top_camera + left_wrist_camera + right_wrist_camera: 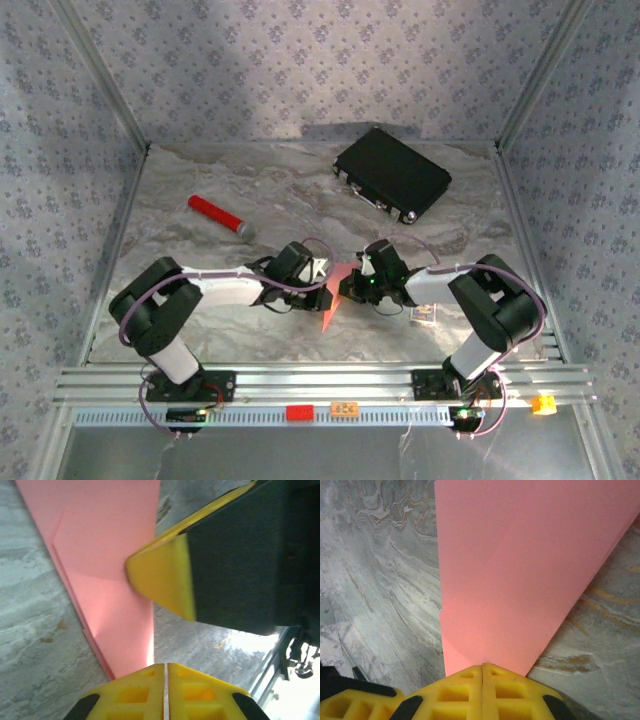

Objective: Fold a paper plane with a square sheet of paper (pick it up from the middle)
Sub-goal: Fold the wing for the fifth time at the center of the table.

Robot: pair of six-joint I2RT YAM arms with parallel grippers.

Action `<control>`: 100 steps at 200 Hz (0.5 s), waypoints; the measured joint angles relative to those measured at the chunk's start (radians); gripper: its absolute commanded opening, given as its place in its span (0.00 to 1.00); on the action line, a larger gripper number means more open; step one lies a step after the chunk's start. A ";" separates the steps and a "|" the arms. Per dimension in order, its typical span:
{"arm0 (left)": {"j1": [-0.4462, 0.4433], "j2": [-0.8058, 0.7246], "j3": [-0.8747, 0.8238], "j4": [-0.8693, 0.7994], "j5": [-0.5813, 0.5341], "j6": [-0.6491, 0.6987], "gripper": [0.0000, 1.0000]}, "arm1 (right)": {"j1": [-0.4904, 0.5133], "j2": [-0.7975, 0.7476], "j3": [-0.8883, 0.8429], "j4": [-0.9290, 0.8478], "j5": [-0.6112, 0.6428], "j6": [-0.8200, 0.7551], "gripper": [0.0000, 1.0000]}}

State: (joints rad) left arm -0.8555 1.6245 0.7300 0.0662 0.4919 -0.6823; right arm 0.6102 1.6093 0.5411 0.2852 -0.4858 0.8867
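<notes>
The square sheet of paper point(332, 302), salmon pink, is folded into a narrow pointed shape and stands on edge on the marble table between the two arms. My right gripper point(347, 288) is shut on it; in the right wrist view the paper point(520, 580) rises straight out of the closed yellow tips point(483, 665). My left gripper point(326, 280) sits close on the other side. Its yellow jaws point(165, 666) stand together with a hairline slit and nothing visible between them. There the paper point(110, 580) lies up and left of the tips, with a right-gripper finger point(160, 575) against its edge.
A red cylinder with a grey cap point(220, 216) lies at the back left. A black case point(392, 175) sits at the back right. A small printed card point(425, 316) lies by the right arm. Patterned walls close three sides, and an aluminium rail point(320, 385) runs along the near edge.
</notes>
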 measured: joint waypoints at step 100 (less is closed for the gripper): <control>-0.035 0.094 0.006 0.040 0.017 -0.025 0.12 | -0.002 0.000 0.000 0.000 0.002 0.015 0.01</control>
State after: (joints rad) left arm -0.8909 1.7184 0.7361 0.1059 0.5091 -0.7071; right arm 0.6083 1.6093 0.5411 0.2852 -0.4835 0.9020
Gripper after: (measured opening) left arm 0.120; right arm 0.066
